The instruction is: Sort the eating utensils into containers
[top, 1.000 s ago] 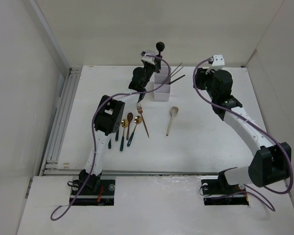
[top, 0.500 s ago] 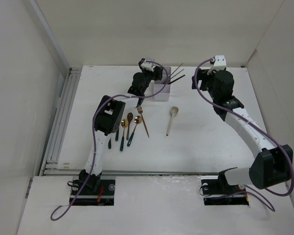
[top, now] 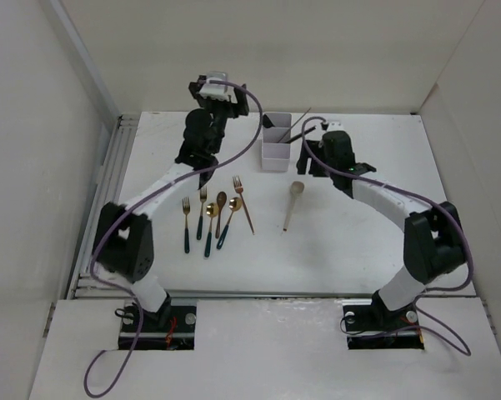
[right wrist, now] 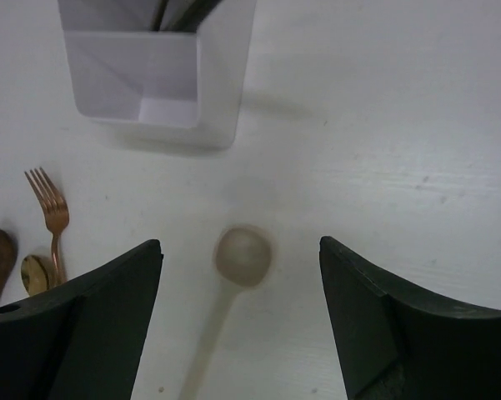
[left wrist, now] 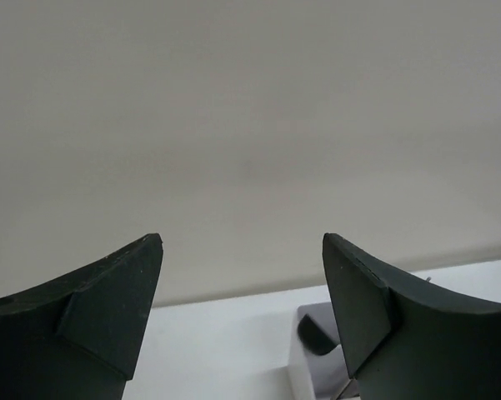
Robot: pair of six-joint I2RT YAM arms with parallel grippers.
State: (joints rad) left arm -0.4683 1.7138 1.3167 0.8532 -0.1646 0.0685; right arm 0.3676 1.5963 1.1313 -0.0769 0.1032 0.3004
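Right end effector (right wrist: 239, 241), spread wide, hovers over the pale spoon (right wrist: 243, 256); left end effector (left wrist: 242, 237) is also spread, empty.

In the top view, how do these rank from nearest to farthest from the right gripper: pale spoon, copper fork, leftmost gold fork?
1. The pale spoon, its bowl just under the right gripper.
2. The copper fork, further left.
3. The leftmost gold fork, at the row's far left end.

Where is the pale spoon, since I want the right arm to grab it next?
In the top view, the pale spoon lies right of centre, just below the white organizer and right of the copper fork.
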